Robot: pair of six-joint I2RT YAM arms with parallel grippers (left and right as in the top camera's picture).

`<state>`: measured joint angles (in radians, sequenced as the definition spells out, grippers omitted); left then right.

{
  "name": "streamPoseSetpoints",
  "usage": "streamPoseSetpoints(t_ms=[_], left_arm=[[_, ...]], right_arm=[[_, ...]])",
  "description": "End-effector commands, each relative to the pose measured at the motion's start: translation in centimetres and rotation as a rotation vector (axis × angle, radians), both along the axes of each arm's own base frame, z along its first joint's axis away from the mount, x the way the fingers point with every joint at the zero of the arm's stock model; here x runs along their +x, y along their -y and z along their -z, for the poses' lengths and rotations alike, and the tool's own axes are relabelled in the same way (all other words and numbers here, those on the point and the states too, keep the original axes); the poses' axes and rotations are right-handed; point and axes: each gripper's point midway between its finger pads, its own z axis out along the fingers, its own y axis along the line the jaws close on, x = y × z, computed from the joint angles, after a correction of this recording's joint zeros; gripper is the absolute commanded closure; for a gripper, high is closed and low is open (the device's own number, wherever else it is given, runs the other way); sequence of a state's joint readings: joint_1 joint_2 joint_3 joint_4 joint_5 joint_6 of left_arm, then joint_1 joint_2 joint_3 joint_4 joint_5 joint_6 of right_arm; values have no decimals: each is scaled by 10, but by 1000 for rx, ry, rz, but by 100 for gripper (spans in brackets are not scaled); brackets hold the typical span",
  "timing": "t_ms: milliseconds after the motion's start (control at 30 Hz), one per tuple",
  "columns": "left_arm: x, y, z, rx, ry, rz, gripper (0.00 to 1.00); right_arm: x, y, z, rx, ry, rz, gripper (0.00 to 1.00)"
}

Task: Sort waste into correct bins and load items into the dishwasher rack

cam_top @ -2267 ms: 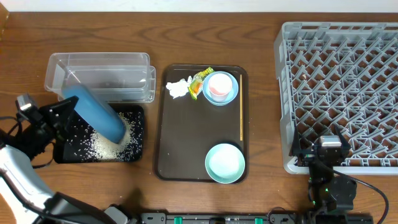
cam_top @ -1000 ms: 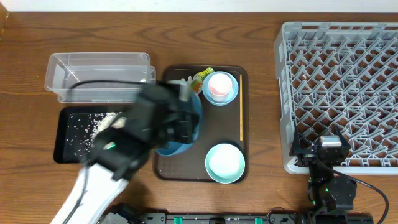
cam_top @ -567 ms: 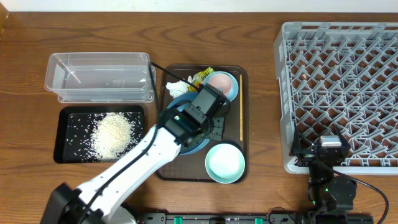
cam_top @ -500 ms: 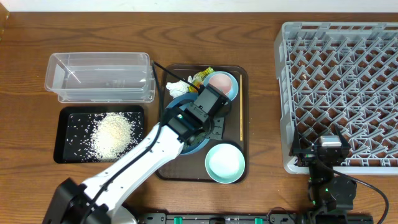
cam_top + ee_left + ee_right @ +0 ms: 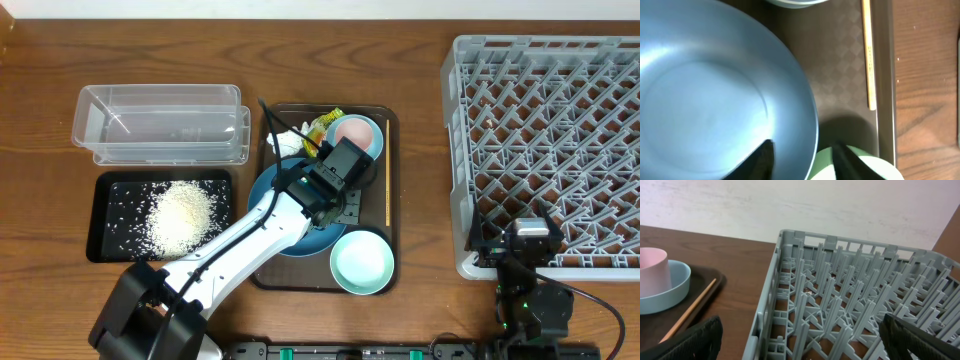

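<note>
While the left arm (image 5: 230, 255) reaches from the near edge onto the brown tray (image 5: 300, 272), the left gripper (image 5: 338, 195) sits over the right edge of the blue dish (image 5: 312, 240), which lies flat on that tray. Just beside the dish, at the tray's near right corner, is the mint bowl (image 5: 362, 262). At the far end the pink cup (image 5: 350, 132) stands in the light-blue bowl (image 5: 375, 146), with the wrapper (image 5: 322, 124) and tissue (image 5: 285, 142) to its left. A chopstick (image 5: 388, 190) lies along the tray's right edge. Left of the brown tray, rice (image 5: 185, 212) is heaped in the black tray (image 5: 100, 250), and the clear tub (image 5: 160, 125) lies behind it. The rack (image 5: 545, 150) fills the right side, with the right gripper (image 5: 530, 240) at its near edge.

From the left wrist, the fingers (image 5: 764, 159) stand partly apart astride the dish's rim. One is over the dish's inside and the other outside, above the mint bowl. There is a gap to the rim, and nothing is clamped.

From the right wrist, that gripper's fingers (image 5: 695, 340) are spread wide and hold nothing. The rack is just ahead, and the cup and light-blue bowl are off to the left.
</note>
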<state>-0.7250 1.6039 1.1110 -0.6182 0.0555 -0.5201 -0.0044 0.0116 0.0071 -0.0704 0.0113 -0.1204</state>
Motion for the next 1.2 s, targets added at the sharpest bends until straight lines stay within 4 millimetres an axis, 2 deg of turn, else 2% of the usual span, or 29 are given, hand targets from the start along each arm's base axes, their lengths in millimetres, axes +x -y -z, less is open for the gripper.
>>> streamPoseSetpoints(t_ms=[0, 133, 233, 267, 333, 367, 400, 467, 600, 733, 867, 1000, 1100, 1167], left_arm=[[9, 5, -29, -47, 70, -10, 55], [12, 1, -65, -110, 145, -24, 53], [20, -22, -106, -176, 239, -87, 52], [24, -38, -122, -194, 276, -129, 44], [30, -69, -141, -195, 331, -212, 38], [34, -97, -152, -174, 374, -290, 35], [35, -116, -158, -153, 399, -344, 29], [33, -171, -171, -86, 455, -499, 25], [8, -260, -188, 19, 513, -774, 19], [-22, -320, -196, 81, 537, -996, 15], [-47, -352, -193, 129, 514, -1138, 13], [-60, -362, -183, 159, 454, -1188, 10], [-63, -361, -176, 169, 419, -1185, 10], [-64, -360, -173, 173, 404, -1184, 9]], right_arm=[[0, 0, 0, 11, 0, -1, 1], [0, 0, 0, 11, 0, -1, 1], [0, 0, 0, 11, 0, -1, 1], [0, 0, 0, 11, 0, -1, 1], [0, 0, 0, 11, 0, -1, 1], [0, 0, 0, 11, 0, -2, 1], [0, 0, 0, 11, 0, -1, 1], [0, 0, 0, 11, 0, -1, 1], [0, 0, 0, 12, 0, -1, 1], [0, 0, 0, 11, 0, -1, 1], [0, 0, 0, 11, 0, -1, 1], [0, -8, -6, 21, 27, -46, 1], [-5, -43, -26, 132, 92, -250, 1], [-23, -88, -39, 317, 80, -535, 1]])
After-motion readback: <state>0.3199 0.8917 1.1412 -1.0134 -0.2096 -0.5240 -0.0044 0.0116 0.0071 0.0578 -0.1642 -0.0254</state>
